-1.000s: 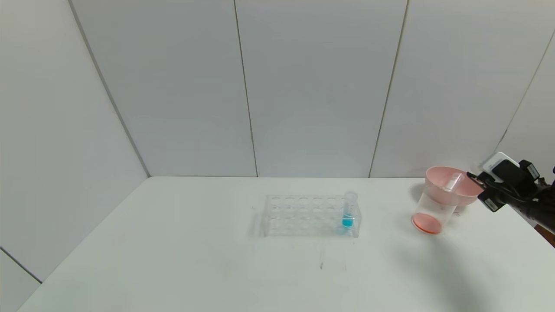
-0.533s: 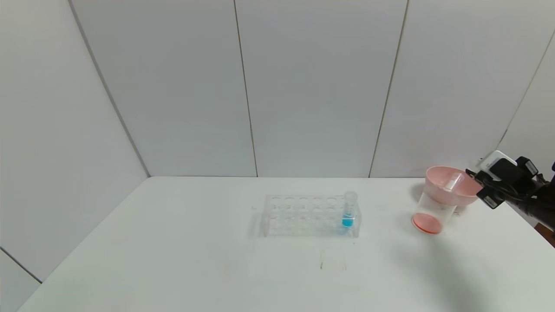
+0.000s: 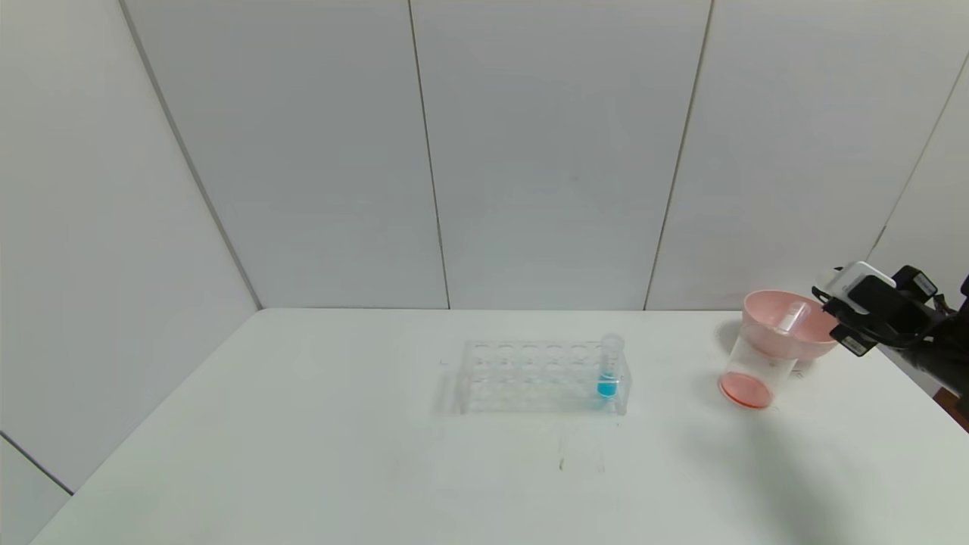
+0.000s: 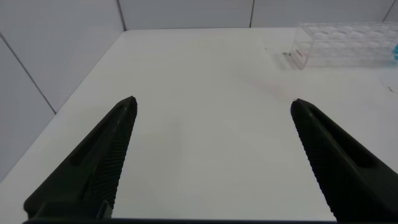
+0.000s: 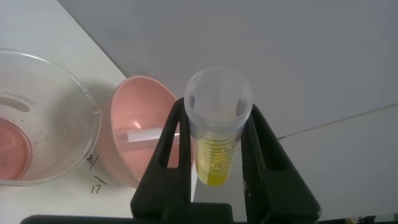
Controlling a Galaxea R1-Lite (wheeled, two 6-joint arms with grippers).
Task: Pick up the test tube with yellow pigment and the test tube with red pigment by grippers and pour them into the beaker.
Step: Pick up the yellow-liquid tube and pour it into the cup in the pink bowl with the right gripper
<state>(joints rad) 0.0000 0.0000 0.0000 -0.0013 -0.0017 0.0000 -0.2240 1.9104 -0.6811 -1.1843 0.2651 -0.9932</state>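
Note:
My right gripper [image 3: 825, 300] is at the far right, just right of the pink bowl [image 3: 814, 344] and above the table. In the right wrist view it [image 5: 217, 107] is shut on the test tube with yellow pigment [image 5: 217, 152], which has a little yellow liquid at its round end. The beaker [image 3: 751, 371] stands in front of the bowl with red-orange liquid at its bottom; it also shows in the right wrist view [image 5: 43, 124]. No tube with red liquid shows. My left gripper [image 4: 211, 106] is open and empty over bare table, out of the head view.
A clear, empty-looking tube [image 3: 788, 316] lies in the pink bowl [image 5: 140, 109]. The clear rack [image 3: 530, 375] stands mid-table with a blue-liquid tube [image 3: 609, 371] at its right end. The table's right edge runs near my right arm.
My right gripper has barely moved, staying near the pink bowl's rim, still holding the yellow tube. Nothing else has moved.

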